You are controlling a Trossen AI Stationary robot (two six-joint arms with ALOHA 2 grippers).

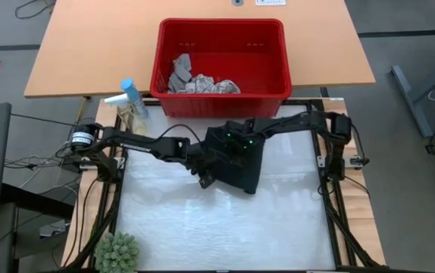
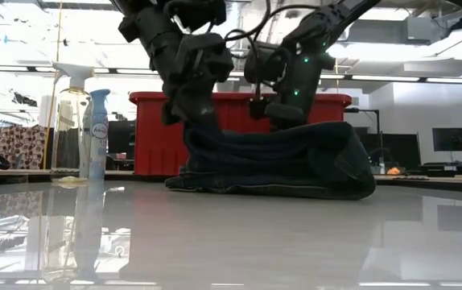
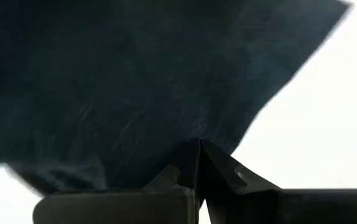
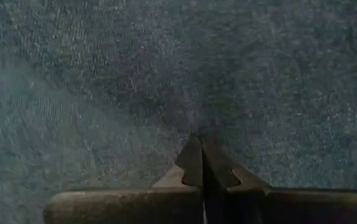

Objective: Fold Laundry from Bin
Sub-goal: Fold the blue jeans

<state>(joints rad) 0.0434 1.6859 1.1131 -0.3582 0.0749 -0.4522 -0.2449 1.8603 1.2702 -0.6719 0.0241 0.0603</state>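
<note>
The dark navy trousers (image 1: 242, 165) lie folded in a bundle (image 2: 283, 165) on the white table top, just in front of the red bin (image 1: 278, 68). A crumpled white cloth with grey print (image 1: 196, 80) lies in the bin's left half. My left gripper (image 3: 198, 144) is shut at the bundle's left end (image 2: 203, 133). My right gripper (image 4: 201, 140) is shut on top of the bundle, nearer the bin (image 2: 283, 121). Dark cloth fills the right wrist view and most of the left. My left gripper pinches dark trouser cloth (image 3: 194, 134) between its shut fingertips, slanting down from the table's left. The cloth rises to the fingers at the bundle's left end, and the rest lies on the table. One layer or several, I cannot tell. My right gripper pinches trouser cloth (image 4: 197, 127) at the bundle's top between its shut fingertips, coming steeply from above. The garment's underside rests on the table. Cloth fills the view, so which part of the trousers it has cannot be told.
Two spray bottles (image 1: 130, 102) stand at the table's far left beside the bin. A green plant-like ball (image 1: 117, 253) sits at the near left corner. The white table top (image 1: 225, 227) lies bare between the bundle and the near edge.
</note>
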